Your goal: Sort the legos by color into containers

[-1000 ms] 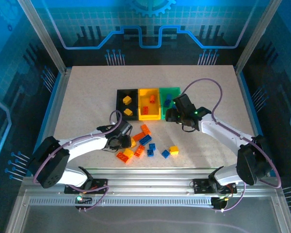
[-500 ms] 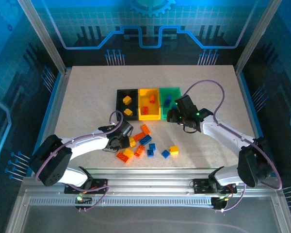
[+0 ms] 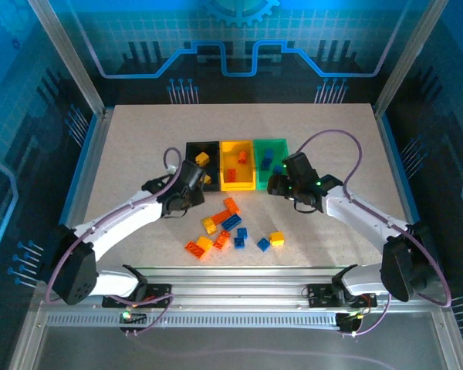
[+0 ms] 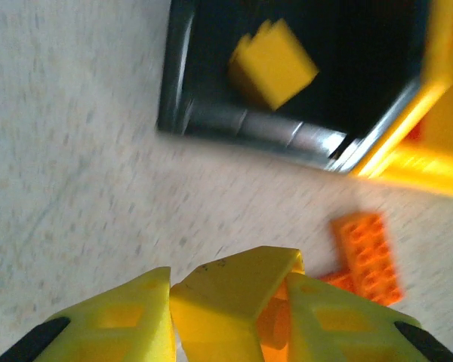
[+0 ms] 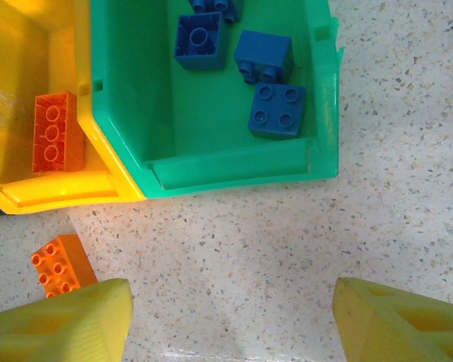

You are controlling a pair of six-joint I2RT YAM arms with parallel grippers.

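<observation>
One yellow lego (image 4: 228, 290) clenched in left tool (image 4: 228, 332), near black bin (image 4: 241, 130), right tool (image 5: 230, 320) released.

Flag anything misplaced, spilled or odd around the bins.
Nothing stands out. Black bin holds yellow bricks, yellow bin orange bricks, green bin blue bricks; unsorted bricks lie loose on the table in front.

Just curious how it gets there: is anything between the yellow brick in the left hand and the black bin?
Nothing visible does. The left hand grips the yellow brick, and bare table leads to the near wall of the black bin. An orange brick lies off to one side.
</observation>
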